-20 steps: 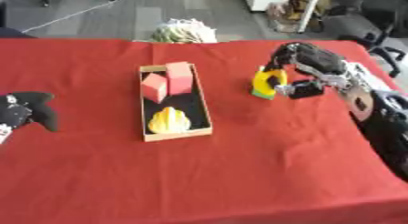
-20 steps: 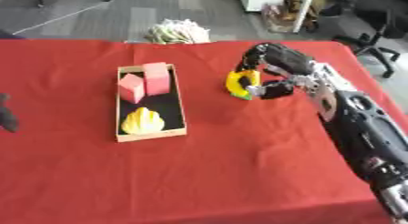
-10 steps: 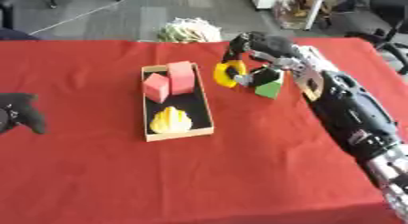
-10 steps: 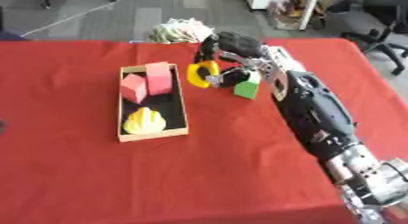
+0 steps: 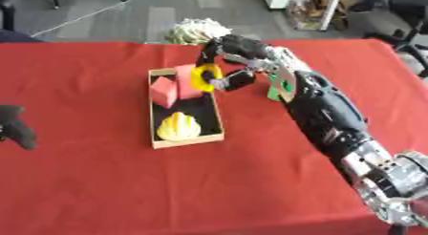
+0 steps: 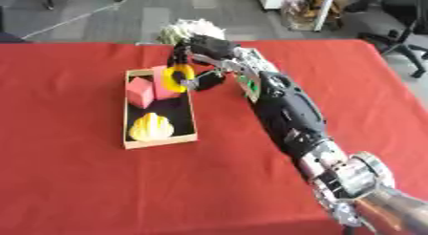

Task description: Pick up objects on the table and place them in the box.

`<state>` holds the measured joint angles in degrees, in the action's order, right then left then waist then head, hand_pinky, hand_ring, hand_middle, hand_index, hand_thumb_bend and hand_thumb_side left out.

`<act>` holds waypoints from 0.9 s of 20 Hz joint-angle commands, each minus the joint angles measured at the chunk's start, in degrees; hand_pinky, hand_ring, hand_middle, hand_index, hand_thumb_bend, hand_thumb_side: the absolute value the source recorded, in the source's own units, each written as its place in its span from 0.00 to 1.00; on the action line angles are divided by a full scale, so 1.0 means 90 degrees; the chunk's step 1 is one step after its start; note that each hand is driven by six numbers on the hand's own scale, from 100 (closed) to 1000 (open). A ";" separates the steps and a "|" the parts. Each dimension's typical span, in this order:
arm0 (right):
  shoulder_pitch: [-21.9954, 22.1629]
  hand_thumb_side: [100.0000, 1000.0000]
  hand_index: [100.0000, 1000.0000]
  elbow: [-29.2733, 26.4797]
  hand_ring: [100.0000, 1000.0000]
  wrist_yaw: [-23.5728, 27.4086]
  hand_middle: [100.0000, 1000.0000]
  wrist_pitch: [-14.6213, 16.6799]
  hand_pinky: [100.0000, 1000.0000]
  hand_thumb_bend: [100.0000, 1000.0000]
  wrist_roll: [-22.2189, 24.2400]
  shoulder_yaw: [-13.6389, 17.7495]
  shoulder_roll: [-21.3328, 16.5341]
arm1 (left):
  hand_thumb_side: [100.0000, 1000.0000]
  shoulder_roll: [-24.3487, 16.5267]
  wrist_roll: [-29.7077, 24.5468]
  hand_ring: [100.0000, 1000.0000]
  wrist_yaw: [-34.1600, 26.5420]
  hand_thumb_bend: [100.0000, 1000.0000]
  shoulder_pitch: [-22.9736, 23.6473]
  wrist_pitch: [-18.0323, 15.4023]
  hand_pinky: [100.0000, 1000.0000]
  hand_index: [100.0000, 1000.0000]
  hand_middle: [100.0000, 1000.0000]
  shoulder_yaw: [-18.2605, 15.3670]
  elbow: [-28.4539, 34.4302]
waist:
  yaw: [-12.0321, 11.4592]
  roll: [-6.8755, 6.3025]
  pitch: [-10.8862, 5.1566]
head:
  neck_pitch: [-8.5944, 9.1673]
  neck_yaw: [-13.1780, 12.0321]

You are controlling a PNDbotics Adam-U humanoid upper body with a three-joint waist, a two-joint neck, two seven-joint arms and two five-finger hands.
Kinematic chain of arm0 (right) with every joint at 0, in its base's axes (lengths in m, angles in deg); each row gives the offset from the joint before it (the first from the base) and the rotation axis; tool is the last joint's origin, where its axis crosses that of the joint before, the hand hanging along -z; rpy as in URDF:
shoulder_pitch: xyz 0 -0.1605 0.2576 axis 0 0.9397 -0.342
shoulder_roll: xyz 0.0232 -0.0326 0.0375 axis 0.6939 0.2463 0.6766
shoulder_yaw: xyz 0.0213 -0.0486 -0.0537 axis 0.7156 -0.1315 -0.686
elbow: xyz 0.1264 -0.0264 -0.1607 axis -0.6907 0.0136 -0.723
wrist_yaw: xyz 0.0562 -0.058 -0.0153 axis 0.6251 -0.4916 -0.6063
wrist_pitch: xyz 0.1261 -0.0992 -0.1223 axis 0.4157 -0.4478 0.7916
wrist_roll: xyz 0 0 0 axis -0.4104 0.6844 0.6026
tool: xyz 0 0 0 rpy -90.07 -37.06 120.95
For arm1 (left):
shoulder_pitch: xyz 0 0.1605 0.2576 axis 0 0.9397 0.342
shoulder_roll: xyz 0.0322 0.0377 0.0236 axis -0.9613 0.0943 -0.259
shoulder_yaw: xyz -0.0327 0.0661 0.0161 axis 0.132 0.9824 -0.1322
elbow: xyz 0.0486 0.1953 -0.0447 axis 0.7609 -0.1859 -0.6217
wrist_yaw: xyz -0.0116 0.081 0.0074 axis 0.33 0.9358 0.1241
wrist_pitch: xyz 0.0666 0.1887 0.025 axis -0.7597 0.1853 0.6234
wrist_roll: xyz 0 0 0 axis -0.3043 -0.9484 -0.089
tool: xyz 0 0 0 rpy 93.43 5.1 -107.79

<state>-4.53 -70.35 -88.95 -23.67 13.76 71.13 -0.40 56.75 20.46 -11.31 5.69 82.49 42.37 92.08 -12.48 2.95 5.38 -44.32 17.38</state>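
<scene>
Since the yellow object hangs over the box's right wall: the release turns on how far it sits toward 9 o'clock of that wall.

Right hand: the right hand (image 5: 237,51) reaches in from 3 o'clock, its fingers curled round the yellow object (image 5: 205,77).

Yellow object position: held on edge above the upper right part of the box (image 5: 186,142), just at or over the right wall; I cannot tell whether it has fully crossed that wall.

Yellow object axis: its face is turned toward the camera, its long span running roughly 12 to 6 o'clock, in line with the box's long side.

Box contents: two pink blocks (image 5: 164,91) fill the 12 o'clock end, a yellow lump (image 5: 178,126) the 6 o'clock end; a dark bare patch lies between them.

Direction of move: judged from here, the free patch lies toward 7 o'clock of the yellow object, close below it.

Left hand: the left hand (image 5: 15,127) hovers at the 9 o'clock edge of the bench (image 5: 125,181), holding nothing, well apart from the box; whether its fingers are curled is unclear.

Still outside: a green object (image 5: 274,91) stands on the bench at 3 o'clock of the box, partly behind the right arm.
</scene>
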 commanded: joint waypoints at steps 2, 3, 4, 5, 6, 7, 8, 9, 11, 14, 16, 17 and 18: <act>-0.0148 0.11 0.70 -0.0085 0.48 -0.0153 0.44 -0.0013 0.66 0.00 0.0039 0.0055 0.0091 | 0.78 -0.0015 -0.0082 0.51 -0.0079 0.00 -0.0104 -0.0002 0.68 0.79 0.53 0.0004 0.0150 | -0.0052 -0.0090 0.0025 | 0.0023 0.0130; -0.0137 0.11 0.71 -0.0076 0.49 -0.0206 0.45 -0.0010 0.66 0.00 0.0061 0.0047 0.0132 | 0.78 -0.0010 -0.0089 0.51 -0.0078 0.00 -0.0104 0.0004 0.68 0.79 0.53 0.0003 0.0148 | -0.0064 -0.0088 0.0025 | 0.0023 0.0144; -0.0123 0.11 0.71 -0.0067 0.49 -0.0269 0.46 -0.0011 0.66 0.00 0.0080 0.0043 0.0175 | 0.78 -0.0004 -0.0094 0.51 -0.0083 0.00 -0.0105 0.0007 0.68 0.79 0.53 0.0003 0.0148 | -0.0075 -0.0086 0.0024 | 0.0023 0.0159; -0.0110 0.11 0.72 -0.0060 0.50 -0.0344 0.47 -0.0012 0.66 0.00 0.0095 0.0035 0.0215 | 0.78 0.0002 -0.0098 0.51 -0.0087 0.00 -0.0106 0.0009 0.68 0.79 0.53 0.0005 0.0149 | -0.0086 -0.0085 0.0023 | 0.0023 0.0176; -0.0099 0.12 0.75 -0.0055 0.53 -0.0436 0.50 -0.0015 0.67 0.00 0.0112 0.0027 0.0253 | 0.78 0.0009 -0.0102 0.51 -0.0092 0.00 -0.0107 0.0011 0.68 0.79 0.53 0.0008 0.0149 | -0.0098 -0.0082 0.0021 | 0.0023 0.0187; -0.0088 0.12 0.76 -0.0061 0.54 -0.0543 0.52 -0.0017 0.68 0.00 0.0123 0.0018 0.0301 | 0.78 0.0017 -0.0108 0.51 -0.0095 0.00 -0.0108 0.0016 0.68 0.79 0.53 0.0013 0.0148 | -0.0111 -0.0080 0.0020 | 0.0023 0.0194; -0.0077 0.12 0.77 -0.0081 0.55 -0.0640 0.53 -0.0005 0.68 0.00 0.0115 0.0008 0.0341 | 0.78 0.0025 -0.0115 0.51 -0.0097 0.00 -0.0109 0.0020 0.68 0.79 0.53 0.0018 0.0147 | -0.0120 -0.0078 0.0018 | 0.0023 0.0197; -0.0069 0.12 0.79 -0.0105 0.56 -0.0725 0.55 0.0016 0.69 0.00 0.0098 -0.0007 0.0370 | 0.79 0.0030 -0.0122 0.50 -0.0100 0.00 -0.0108 0.0024 0.68 0.79 0.53 0.0023 0.0147 | -0.0127 -0.0075 0.0018 | 0.0023 0.0197; -0.0054 0.13 0.81 -0.0169 0.58 -0.0868 0.58 0.0072 0.69 0.00 0.0048 -0.0044 0.0416 | 0.78 0.0036 -0.0130 0.50 -0.0105 0.00 -0.0103 0.0028 0.68 0.79 0.52 0.0024 0.0148 | -0.0136 -0.0068 0.0016 | 0.0023 0.0193; -0.0039 0.14 0.82 -0.0230 0.61 -0.1038 0.61 0.0124 0.70 0.00 -0.0011 -0.0092 0.0452 | 0.78 0.0043 -0.0127 0.50 -0.0119 0.00 -0.0101 0.0030 0.68 0.79 0.52 0.0016 0.0156 | -0.0145 -0.0061 0.0011 | 0.0023 0.0186; -0.0032 0.14 0.83 -0.0234 0.63 -0.1116 0.64 0.0127 0.71 0.00 -0.0044 -0.0097 0.0462 | 0.78 0.0045 -0.0126 0.50 -0.0117 0.00 -0.0098 0.0031 0.68 0.79 0.52 0.0011 0.0159 | -0.0148 -0.0058 0.0007 | 0.0023 0.0181; -0.0030 0.14 0.84 -0.0238 0.64 -0.1155 0.65 0.0122 0.71 0.00 -0.0062 -0.0099 0.0460 | 0.78 0.0045 -0.0127 0.50 -0.0117 0.00 -0.0094 0.0032 0.68 0.79 0.52 0.0010 0.0160 | -0.0148 -0.0057 0.0005 | 0.0023 0.0180; -0.0028 0.15 0.86 -0.0241 0.65 -0.1197 0.67 0.0112 0.71 0.00 -0.0081 -0.0100 0.0456 | 0.78 0.0046 -0.0127 0.50 -0.0117 0.00 -0.0088 0.0034 0.68 0.79 0.51 0.0009 0.0159 | -0.0146 -0.0055 0.0003 | 0.0023 0.0177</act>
<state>-3.80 -71.00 -99.08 -22.73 13.38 70.20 4.30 57.70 19.50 -11.96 5.40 82.79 42.61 92.16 -13.77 2.95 5.39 -44.32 18.89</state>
